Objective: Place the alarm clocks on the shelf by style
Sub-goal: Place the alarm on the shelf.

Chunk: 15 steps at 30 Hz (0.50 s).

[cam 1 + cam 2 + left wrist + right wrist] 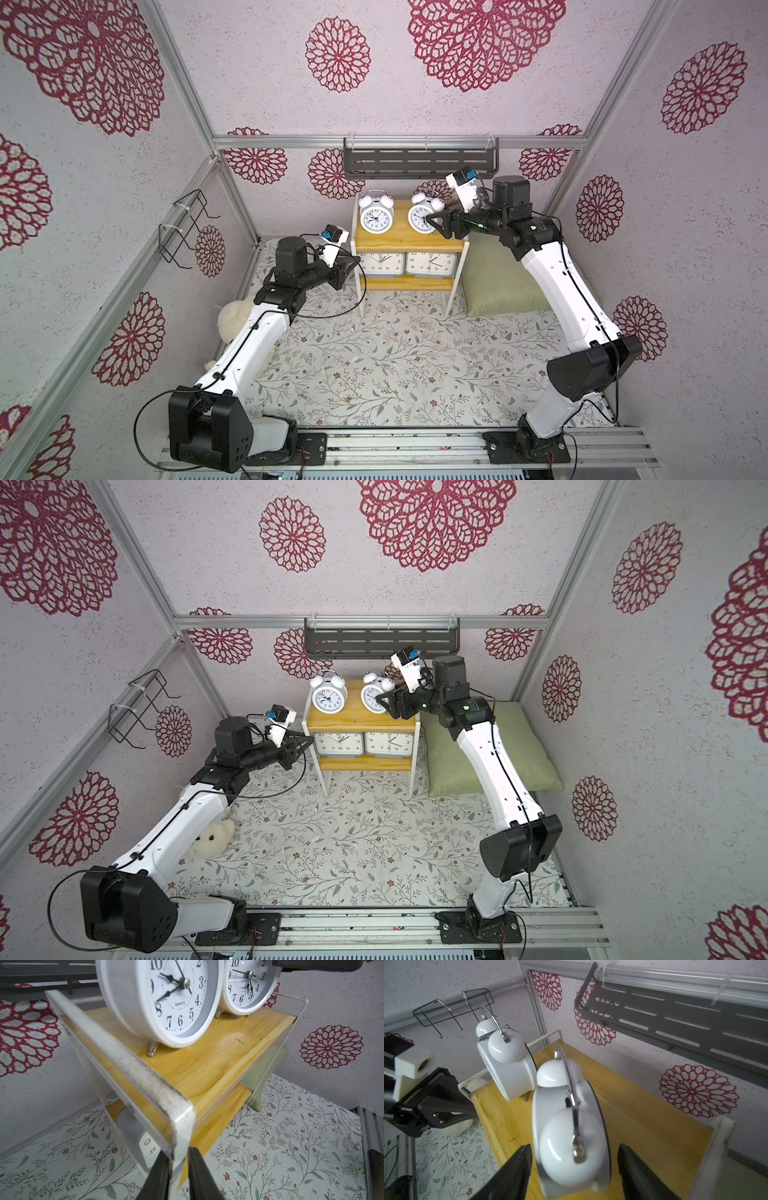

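My left claw (178, 1154) is pinched narrow on the white frame of the shelf (399, 241), at its near left corner. My right claw (574, 1146) stands wide around the right round clock (420, 216) without gripping it. That clock and the left round clock (376, 216) stand on the top board. Both grey clocks (381, 264) sit side by side on the lower board.

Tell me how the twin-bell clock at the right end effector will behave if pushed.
The twin-bell clock probably tips easily: it stands upright on thin metal feet. Its glossy, rounded bells look slippery to pinch.
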{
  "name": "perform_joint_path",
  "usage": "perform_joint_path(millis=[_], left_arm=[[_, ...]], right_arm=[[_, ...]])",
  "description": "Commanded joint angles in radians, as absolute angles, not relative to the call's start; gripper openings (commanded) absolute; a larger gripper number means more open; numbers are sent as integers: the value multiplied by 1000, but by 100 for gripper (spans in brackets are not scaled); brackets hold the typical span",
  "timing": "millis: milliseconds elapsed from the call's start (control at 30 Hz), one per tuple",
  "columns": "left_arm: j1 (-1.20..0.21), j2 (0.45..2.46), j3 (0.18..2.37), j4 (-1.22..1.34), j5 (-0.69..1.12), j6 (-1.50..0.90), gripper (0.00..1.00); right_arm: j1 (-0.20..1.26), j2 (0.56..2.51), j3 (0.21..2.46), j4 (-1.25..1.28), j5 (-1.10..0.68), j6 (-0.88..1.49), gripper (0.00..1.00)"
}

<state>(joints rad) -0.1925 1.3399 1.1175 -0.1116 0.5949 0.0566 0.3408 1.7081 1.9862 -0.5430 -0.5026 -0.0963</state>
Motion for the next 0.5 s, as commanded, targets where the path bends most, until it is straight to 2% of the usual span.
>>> perform_joint_path(millis=[0,467], left_arm=[[-189,1351,1143,-127,627,67,23],[-189,1353,1144,-129,629,69,23]], right_arm=[[337,1695,2019,-520,-514,-102,75],[341,1593,1878,-469,-385,-122,78]])
